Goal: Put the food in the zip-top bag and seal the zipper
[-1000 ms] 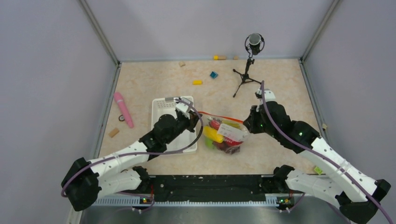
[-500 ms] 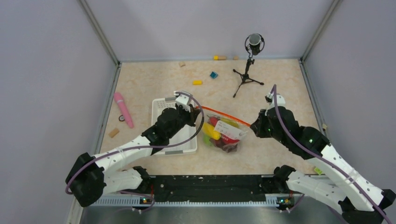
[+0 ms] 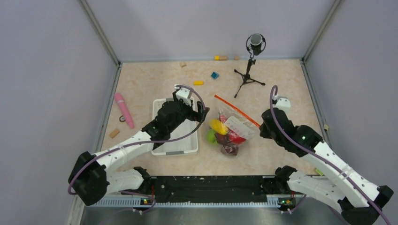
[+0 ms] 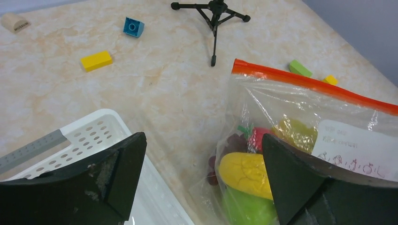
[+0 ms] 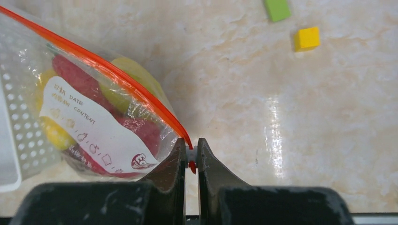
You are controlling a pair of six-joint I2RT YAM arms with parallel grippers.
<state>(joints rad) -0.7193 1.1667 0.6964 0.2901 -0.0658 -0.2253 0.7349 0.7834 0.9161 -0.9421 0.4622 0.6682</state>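
Note:
The clear zip-top bag (image 3: 233, 125) lies right of the basket with the food (image 3: 219, 127) inside: a yellow piece (image 4: 244, 168), a green fruit (image 4: 247, 206), a red piece (image 4: 259, 137) and dark grapes (image 4: 230, 142). Its orange-red zipper (image 3: 236, 110) runs in a straight slant along the far edge. My right gripper (image 3: 261, 127) is shut on the zipper's right end, pinching the small white slider (image 5: 191, 153). Just left of the bag, my left gripper (image 3: 192, 107) stands wide open and holds nothing, one finger over the basket and one over the gap between basket and bag.
A white basket (image 3: 159, 140) sits under the left arm. A pink stick (image 3: 124, 110) lies at far left. A microphone tripod (image 3: 248, 77), a yellow block (image 3: 198, 83) and a blue block (image 3: 215, 75) stand farther back. Green (image 5: 277, 9) and yellow (image 5: 307, 38) blocks lie right of the bag.
My left gripper has let go of the zipper's left end and opened wide. The right gripper drew the zipper's other end rightward, and the strip now slants.

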